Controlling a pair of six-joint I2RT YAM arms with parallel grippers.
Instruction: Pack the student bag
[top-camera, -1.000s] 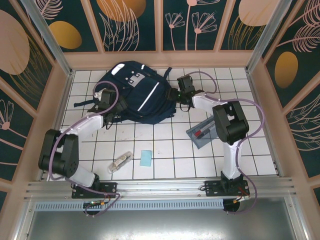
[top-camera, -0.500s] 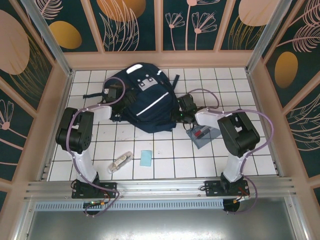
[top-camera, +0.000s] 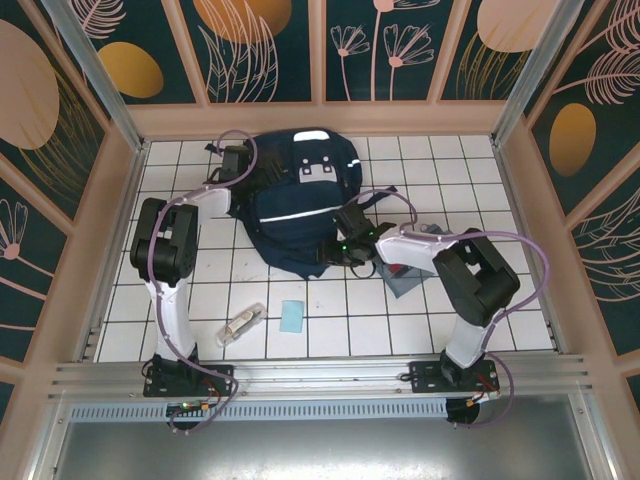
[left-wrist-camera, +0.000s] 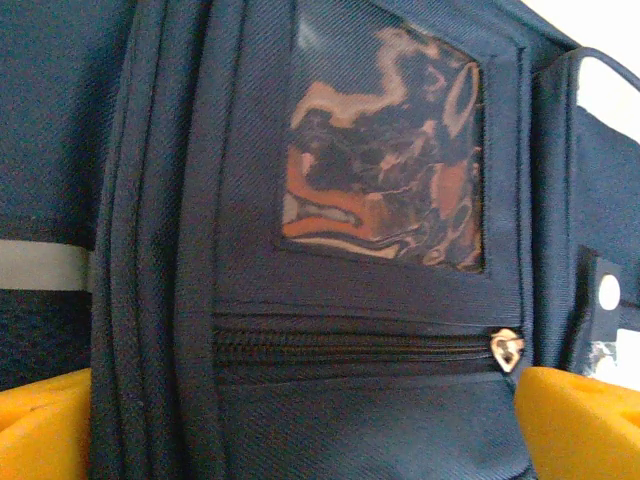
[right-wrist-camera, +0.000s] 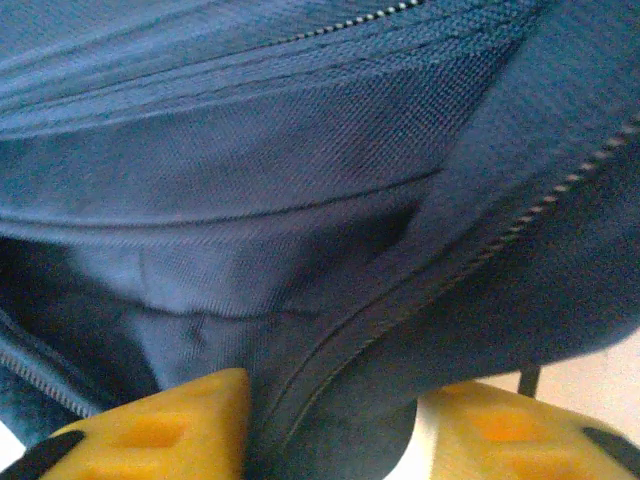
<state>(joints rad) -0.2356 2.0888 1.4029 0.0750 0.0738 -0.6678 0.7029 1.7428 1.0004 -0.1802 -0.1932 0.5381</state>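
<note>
**A:** Where do we find the student bag (top-camera: 300, 195)?

**B:** We find it flat on the table (top-camera: 420, 330), its long axis running far to near.

**A:** And the grippers?

**B:** The left gripper (top-camera: 235, 163) sits at the bag's far-left flank, jaws spread wide over a zipped pocket (left-wrist-camera: 360, 345), holding nothing. The right gripper (top-camera: 345, 245) is at the bag's near-right edge, with the unzipped rim (right-wrist-camera: 340, 330) between its fingers. We cannot tell whether it pinches, but we judge it nearer the opening.
</note>
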